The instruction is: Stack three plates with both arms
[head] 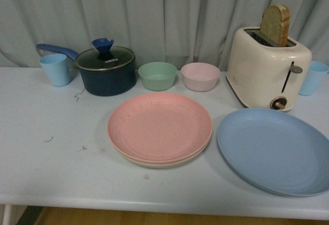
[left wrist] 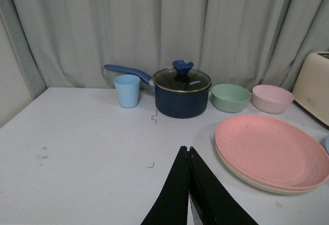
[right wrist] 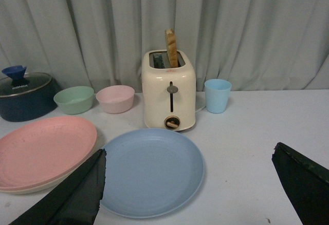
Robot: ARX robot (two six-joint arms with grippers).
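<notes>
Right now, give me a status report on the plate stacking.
Left hand shut, empty. Right hand open, empty. Pink plate on cream plate; blue plate apart, unstacked. Toaster close behind blue plate.

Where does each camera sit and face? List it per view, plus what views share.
Front: on the robot's body, facing pink plate and blue plate; no arm shows.
Left wrist: on the left arm, facing pot; shut left fingers show.
Right wrist: on the right arm, facing toaster; open right fingers show.
Shared: the pink plate.
</notes>
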